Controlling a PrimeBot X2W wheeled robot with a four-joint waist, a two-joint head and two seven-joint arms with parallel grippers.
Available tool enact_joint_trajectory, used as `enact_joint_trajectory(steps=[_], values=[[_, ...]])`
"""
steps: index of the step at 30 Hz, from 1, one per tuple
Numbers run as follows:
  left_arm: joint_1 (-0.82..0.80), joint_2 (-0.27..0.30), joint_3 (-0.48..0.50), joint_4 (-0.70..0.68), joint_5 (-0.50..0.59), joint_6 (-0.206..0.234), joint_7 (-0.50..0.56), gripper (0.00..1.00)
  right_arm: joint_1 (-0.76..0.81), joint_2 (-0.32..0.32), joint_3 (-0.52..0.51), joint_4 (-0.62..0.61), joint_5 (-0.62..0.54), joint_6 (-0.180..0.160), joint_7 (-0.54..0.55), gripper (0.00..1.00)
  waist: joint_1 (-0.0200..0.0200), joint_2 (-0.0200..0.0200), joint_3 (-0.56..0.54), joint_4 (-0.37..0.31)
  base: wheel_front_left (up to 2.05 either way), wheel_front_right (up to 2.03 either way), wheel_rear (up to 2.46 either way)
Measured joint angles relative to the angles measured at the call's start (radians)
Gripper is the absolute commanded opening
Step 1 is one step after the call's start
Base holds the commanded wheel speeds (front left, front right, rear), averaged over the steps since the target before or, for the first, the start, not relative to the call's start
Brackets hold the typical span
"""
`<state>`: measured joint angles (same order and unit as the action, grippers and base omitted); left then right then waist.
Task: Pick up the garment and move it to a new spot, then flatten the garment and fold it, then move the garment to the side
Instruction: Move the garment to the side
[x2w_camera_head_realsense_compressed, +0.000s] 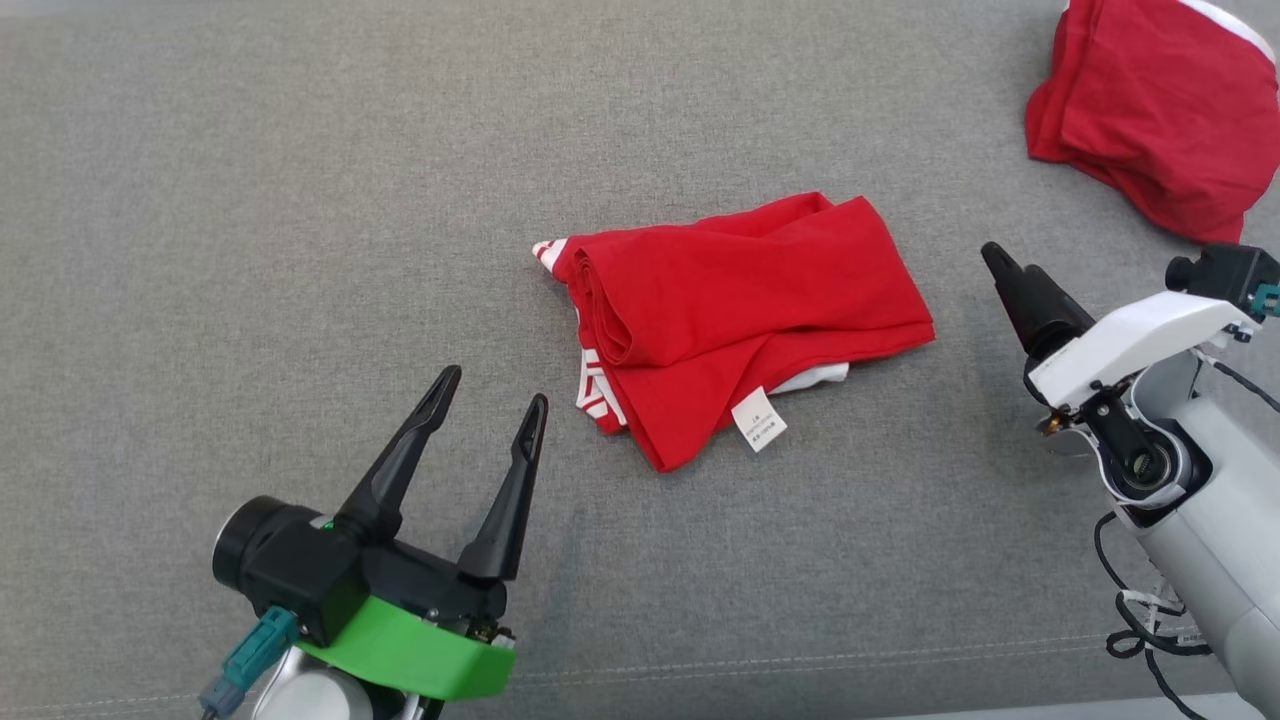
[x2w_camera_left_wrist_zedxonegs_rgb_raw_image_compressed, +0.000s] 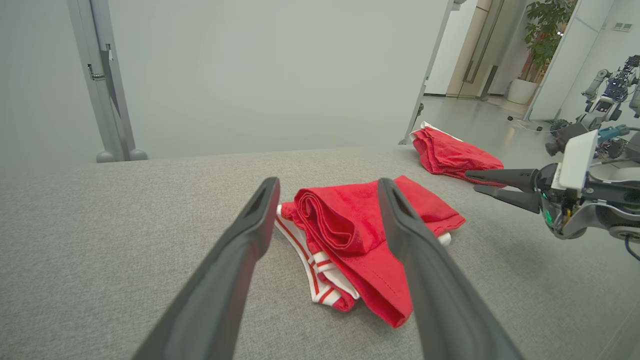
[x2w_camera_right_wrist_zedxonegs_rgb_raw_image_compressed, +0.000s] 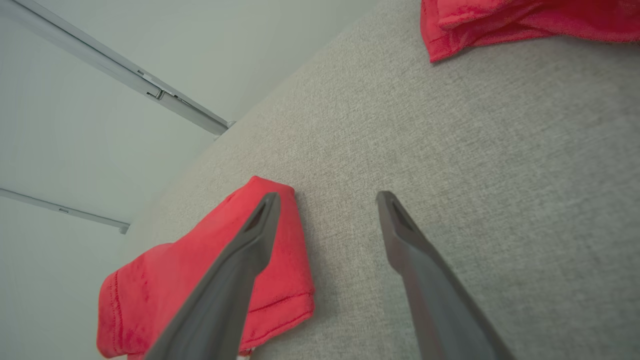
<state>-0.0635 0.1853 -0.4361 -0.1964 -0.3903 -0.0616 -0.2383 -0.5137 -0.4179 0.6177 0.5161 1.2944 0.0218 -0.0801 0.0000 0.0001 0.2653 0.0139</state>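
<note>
Grippers, two: left gripper (x2w_camera_head_realsense_compressed: 496, 384), right gripper (x2w_camera_right_wrist_zedxonegs_rgb_raw_image_compressed: 327, 195); both jaws wide, holding nothing. Counter (x2w_camera_head_realsense_compressed: 250, 200), one, grey cloth. Garments, two, red: folded garment (x2w_camera_head_realsense_compressed: 740, 310), red-and-white striped trim, lying just ahead of left jaws, beside right jaws; second garment (x2w_camera_head_realsense_compressed: 1150, 110), crumpled, beyond right jaws. White label (x2w_camera_head_realsense_compressed: 758, 419), one.

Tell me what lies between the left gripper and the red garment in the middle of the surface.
Just bare grey upholstery lies between the left gripper and the red garment. The head view shows this stretch plainly.
</note>
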Motion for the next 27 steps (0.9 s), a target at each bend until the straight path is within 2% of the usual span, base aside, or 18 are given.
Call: enact_joint_trajectory(steps=[10, 27], values=[[-0.025, -0.001, -0.005, -0.007, 0.021, 0.000, 0.009, 1.00, 0.021, 0.033, -0.035, 0.020, 0.094, 0.051, 0.006, 1.00, 0.0000, 0.0000, 0.048, 0.028, 0.00, 0.00, 0.00], [-0.063, -0.011, -0.003, -0.007, 0.028, 0.000, 0.007, 1.00, -0.001, 0.001, -0.018, 0.016, 0.098, 0.079, 0.058, 1.00, 0.0000, -0.0001, 0.094, 0.100, 0.00, 0.00, 0.00]])
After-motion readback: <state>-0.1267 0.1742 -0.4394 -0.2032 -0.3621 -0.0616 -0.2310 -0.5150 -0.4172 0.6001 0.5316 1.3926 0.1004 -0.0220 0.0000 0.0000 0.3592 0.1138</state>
